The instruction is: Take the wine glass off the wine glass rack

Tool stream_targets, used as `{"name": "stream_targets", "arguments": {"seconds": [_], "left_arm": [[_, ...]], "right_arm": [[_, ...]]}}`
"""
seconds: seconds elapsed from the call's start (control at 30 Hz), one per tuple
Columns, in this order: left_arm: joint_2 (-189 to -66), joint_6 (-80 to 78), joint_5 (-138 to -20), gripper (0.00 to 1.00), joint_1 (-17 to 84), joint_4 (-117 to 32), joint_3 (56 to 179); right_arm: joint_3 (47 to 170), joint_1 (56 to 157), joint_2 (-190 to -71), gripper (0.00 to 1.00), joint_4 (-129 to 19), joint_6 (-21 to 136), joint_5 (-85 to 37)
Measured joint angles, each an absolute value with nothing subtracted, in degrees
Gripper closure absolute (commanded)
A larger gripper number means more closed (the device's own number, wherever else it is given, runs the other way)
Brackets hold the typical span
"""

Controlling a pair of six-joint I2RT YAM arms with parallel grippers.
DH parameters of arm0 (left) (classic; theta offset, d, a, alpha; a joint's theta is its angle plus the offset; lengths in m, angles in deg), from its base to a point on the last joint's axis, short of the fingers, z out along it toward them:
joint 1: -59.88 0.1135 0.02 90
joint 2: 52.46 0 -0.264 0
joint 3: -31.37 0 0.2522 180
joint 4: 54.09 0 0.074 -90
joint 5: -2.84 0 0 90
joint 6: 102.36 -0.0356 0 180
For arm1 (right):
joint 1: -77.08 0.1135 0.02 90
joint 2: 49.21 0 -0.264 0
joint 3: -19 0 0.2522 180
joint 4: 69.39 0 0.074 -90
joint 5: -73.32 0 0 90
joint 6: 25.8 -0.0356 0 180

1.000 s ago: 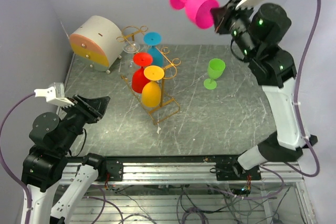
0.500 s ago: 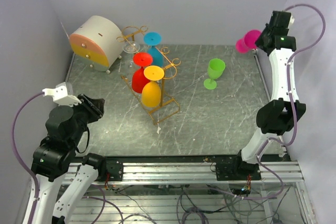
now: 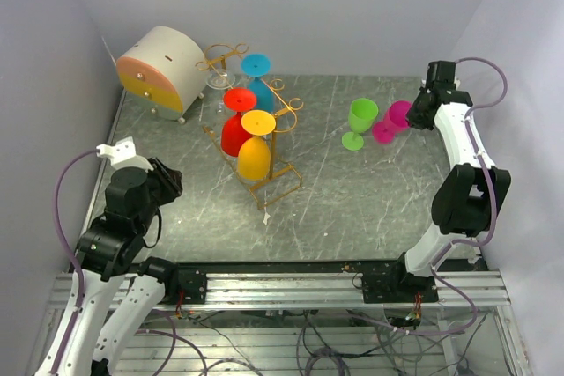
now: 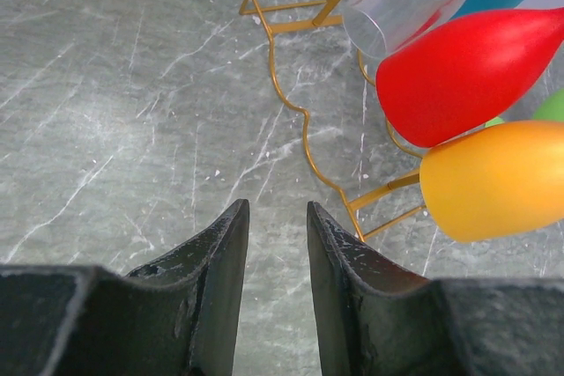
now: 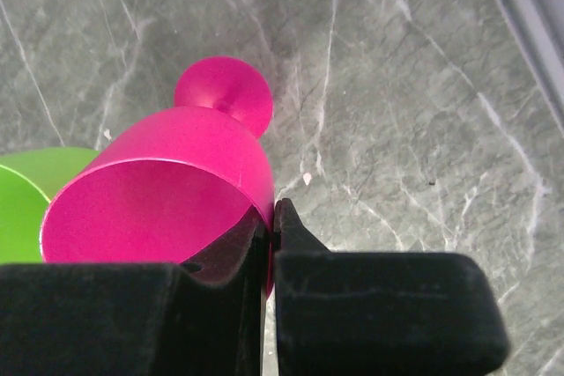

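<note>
The pink wine glass [image 3: 394, 121] hangs tilted, its foot low over the table beside a green glass [image 3: 359, 121]. My right gripper [image 3: 414, 114] is shut on its rim; in the right wrist view the gripper [image 5: 270, 215] pinches the wall of the pink wine glass [image 5: 176, 173], one finger inside the bowl. I cannot tell whether the foot touches the table. The gold wire wine glass rack [image 3: 280, 185] stands left of centre and carries red [image 3: 235, 129], orange [image 3: 254, 154], blue [image 3: 257, 77] and clear glasses. My left gripper [image 3: 167, 184] is open and empty, well above the table at the near left, pointing at the rack [image 4: 304, 129].
A round white-and-orange drawer box [image 3: 159, 72] stands at the back left, close to the rack's loop ends. Walls close off the back and both sides. The red [image 4: 467, 77] and orange [image 4: 498, 182] bowls hang just ahead and right of my left gripper [image 4: 278, 209].
My right arm swung from high at the back right down to the table beside the green glass, carrying the pink glass. My left arm drew back and lowered at the near left.
</note>
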State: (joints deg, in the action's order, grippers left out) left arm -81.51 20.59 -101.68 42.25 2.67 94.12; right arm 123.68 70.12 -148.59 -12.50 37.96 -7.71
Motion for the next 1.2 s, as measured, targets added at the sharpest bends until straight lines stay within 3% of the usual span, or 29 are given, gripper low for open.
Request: {"name": "stream_targets", "arguments": {"seconds": [0.33, 0.43, 0.63, 1.1, 1.2], "left_arm": [[-79.44, 20.61, -102.71, 0.57, 42.25, 2.3, 94.12], [-79.42, 20.61, -102.8, 0.57, 42.25, 2.3, 94.12], [-79.42, 20.61, -102.82, 0.57, 42.25, 2.33, 94.12], [-79.42, 20.64, -102.84, 0.57, 42.25, 2.33, 94.12], [-79.39, 20.64, -102.86, 0.57, 42.25, 2.33, 94.12]], "right_arm": [[118.83, 70.14, -148.59, 1.0, -15.75, 37.96, -11.23], [118.48, 70.14, -148.59, 0.96, -16.0, 38.09, -11.34], [118.52, 70.41, -148.59, 0.78, -16.59, 38.11, -11.58], [122.35, 72.99, -147.21, 0.77, -16.0, 38.0, -12.15], [127.11, 75.54, -145.31, 0.72, -14.73, 37.81, -11.84]]}}
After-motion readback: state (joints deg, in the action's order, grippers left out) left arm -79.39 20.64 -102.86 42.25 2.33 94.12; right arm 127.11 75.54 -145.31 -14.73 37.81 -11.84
